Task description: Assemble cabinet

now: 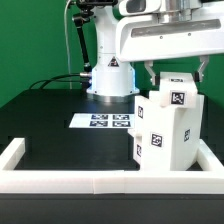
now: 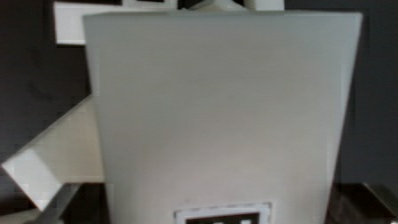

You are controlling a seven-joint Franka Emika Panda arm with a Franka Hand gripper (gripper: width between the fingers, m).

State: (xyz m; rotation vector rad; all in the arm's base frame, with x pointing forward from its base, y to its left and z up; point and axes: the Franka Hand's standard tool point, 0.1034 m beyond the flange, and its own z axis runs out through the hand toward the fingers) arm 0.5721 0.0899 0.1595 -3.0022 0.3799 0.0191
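Observation:
The white cabinet [image 1: 165,130] stands upright at the exterior view's right, near the front rim, with black-and-white tags on its front and top. My gripper [image 1: 175,72] comes down from above, one finger on each side of the cabinet's top part, against its sides. In the wrist view the cabinet's white face [image 2: 214,110] fills the picture between the jaws, with a tag [image 2: 222,214] at the edge. The fingertips are hidden there.
The marker board [image 1: 108,121] lies flat on the black table to the exterior view's left of the cabinet. The robot base [image 1: 110,78] stands behind it. A low white rim [image 1: 60,181] edges the table's front and sides.

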